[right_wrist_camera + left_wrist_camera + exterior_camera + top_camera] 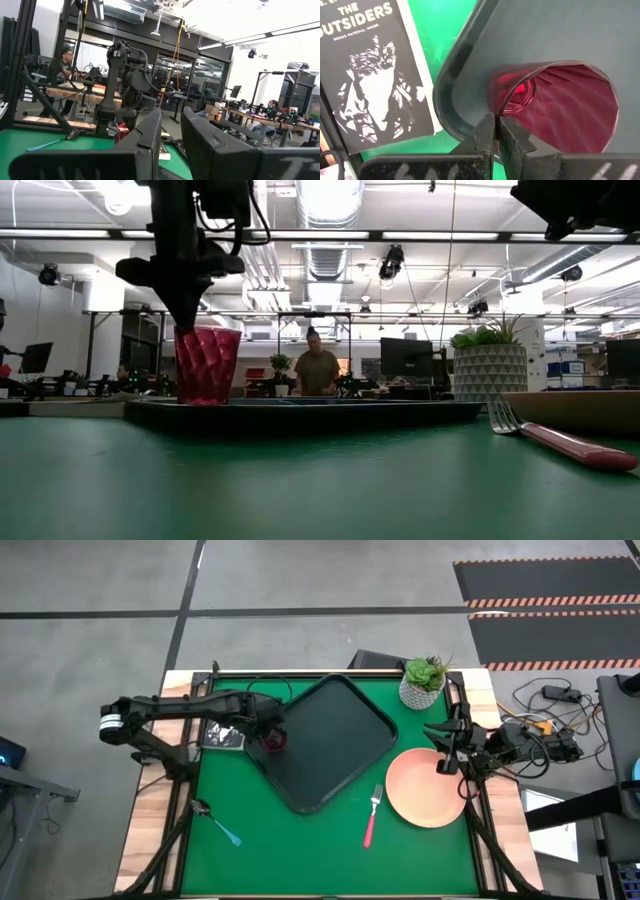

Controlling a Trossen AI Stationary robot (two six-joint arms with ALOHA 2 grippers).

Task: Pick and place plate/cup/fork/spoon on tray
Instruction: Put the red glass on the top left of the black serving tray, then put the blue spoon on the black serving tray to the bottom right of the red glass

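Note:
The maroon cup [275, 741] stands upright at the left corner of the black tray [335, 740]; it also shows in the low view [207, 365]. My left gripper [268, 733] is above it and shut on its rim. The peach-pink plate [425, 790] lies on the green mat right of the tray. The pink-handled fork [371, 817] lies between tray and plate. The blue-handled spoon [218, 823] lies near the mat's left edge. My right gripper [441, 748] is open and empty over the plate's right edge, as its wrist view [170, 137] also shows. My left gripper pinches the cup's thin wall at the rim [503, 106], one finger inside the cup and one outside. The fingers [190, 310] come from above, pointing down, on the cup's left side. The cup is upright, its base down at the tray's floor behind the tray's rim [150, 408].
A small black book [222, 735] lies on the mat just left of the tray's corner, close to my left gripper. A white pot with a green plant [423, 683] stands at the far right. A person [318, 368] is in the room beyond the table.

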